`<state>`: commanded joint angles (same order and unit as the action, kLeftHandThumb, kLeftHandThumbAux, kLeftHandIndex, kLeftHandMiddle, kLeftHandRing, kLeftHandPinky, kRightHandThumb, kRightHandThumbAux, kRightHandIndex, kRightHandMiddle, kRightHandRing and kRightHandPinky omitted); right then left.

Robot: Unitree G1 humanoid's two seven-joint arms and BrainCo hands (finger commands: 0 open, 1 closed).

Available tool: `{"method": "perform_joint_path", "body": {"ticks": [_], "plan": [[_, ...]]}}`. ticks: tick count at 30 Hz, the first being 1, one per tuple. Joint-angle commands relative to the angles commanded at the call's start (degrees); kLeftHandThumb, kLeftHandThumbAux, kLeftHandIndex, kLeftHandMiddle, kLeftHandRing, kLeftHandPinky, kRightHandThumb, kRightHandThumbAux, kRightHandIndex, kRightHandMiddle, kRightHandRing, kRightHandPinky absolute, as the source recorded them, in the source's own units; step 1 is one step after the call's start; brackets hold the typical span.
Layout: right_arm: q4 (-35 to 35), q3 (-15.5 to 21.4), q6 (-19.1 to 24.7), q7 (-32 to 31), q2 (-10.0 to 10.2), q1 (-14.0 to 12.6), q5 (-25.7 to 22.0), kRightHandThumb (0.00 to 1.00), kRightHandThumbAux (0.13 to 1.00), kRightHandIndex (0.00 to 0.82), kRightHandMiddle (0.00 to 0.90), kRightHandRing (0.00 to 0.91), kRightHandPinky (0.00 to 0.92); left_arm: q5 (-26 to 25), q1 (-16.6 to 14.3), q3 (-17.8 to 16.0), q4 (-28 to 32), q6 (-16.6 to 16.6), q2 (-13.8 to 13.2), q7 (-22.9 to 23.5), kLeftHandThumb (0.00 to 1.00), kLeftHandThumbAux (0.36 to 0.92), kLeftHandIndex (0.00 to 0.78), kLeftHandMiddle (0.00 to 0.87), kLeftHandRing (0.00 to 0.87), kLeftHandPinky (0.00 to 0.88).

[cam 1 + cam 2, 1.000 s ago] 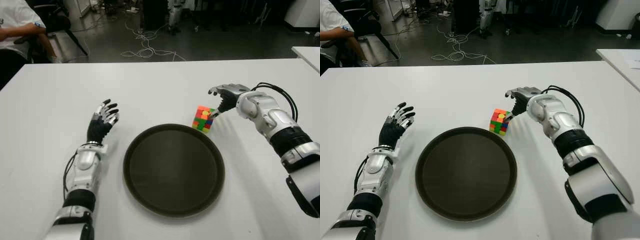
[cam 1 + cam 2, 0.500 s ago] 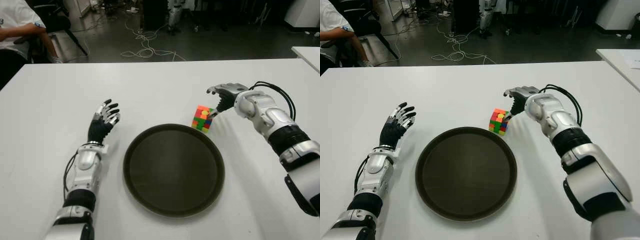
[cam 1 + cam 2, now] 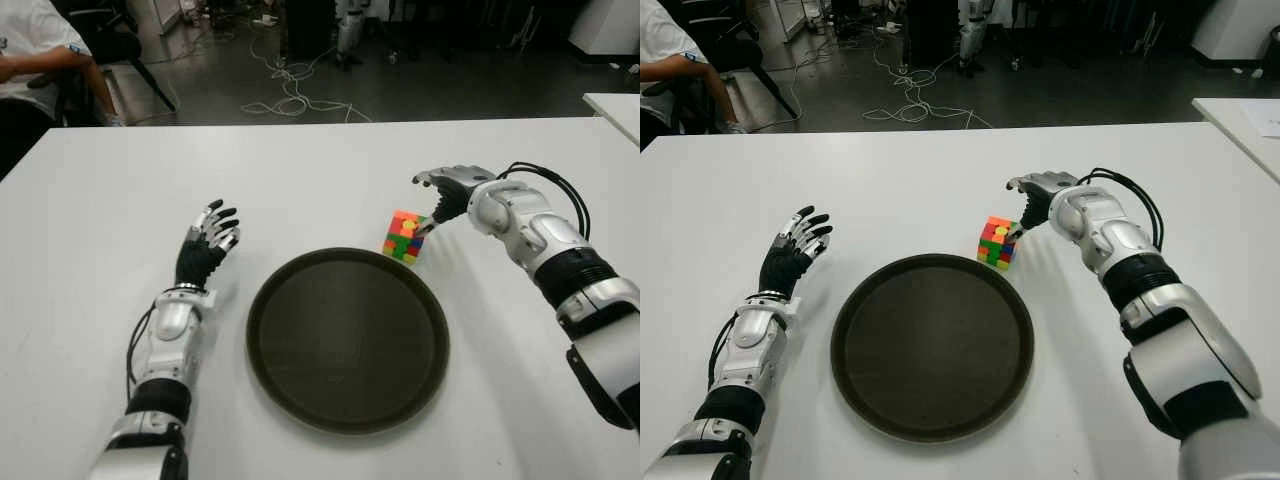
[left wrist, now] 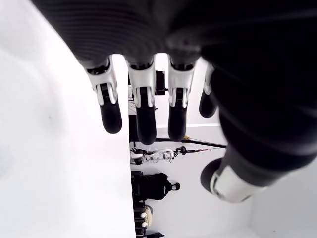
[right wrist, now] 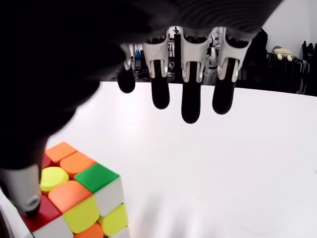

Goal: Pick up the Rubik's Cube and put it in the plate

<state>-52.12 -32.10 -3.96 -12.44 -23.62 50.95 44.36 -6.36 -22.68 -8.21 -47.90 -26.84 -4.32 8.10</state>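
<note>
At the far left, beyond the table's back corner, a person (image 3: 30, 55) in a white shirt sits on a chair, well apart from both hands. The left hand (image 3: 203, 247) shows over the white table (image 3: 90, 200), to the left of the plate, with its palm facing sideways toward the plate and its fingers (image 4: 143, 116) stretched out and a little spread; it holds nothing. In the left wrist view the four fingers hang straight and the thumb stands apart from them. I cannot tell if this hand touches the table.

To the right of the left hand, between the two arms, lies the round dark plate (image 3: 300, 400). It is flat on the table and has nothing in it.

The Rubik's Cube (image 3: 405, 237) stands on the table just beside the plate's far right rim, on the side of the right hand. It is outside the plate, and I cannot tell if it touches the rim. It is turned so that one face points mostly toward the robot.

The right hand (image 3: 447, 193) is just to the right of the cube and a little above it. Its fingers (image 5: 190, 101) are extended and open over the bare table beyond the cube, not closed around it. In the right wrist view only the thumb tip (image 5: 26, 196) meets the cube, at a red tile on the upper edge nearest to the hand. The hand does not grip the cube. Black cables (image 3: 555, 190) loop over the right forearm behind the hand.
</note>
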Motion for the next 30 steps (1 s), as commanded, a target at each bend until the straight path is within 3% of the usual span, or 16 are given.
{"method": "perform_joint_path", "body": {"ticks": [30], "plan": [[-2.50, 0.15, 0.63, 1.17, 0.54, 1.11, -0.25, 0.000, 0.630, 0.173, 0.225, 0.239, 0.245, 1.13, -1.05, 0.25, -2.81, -2.65, -0.67, 0.24, 0.098, 0.713, 0.132, 0.211, 0.182, 0.159]]}}
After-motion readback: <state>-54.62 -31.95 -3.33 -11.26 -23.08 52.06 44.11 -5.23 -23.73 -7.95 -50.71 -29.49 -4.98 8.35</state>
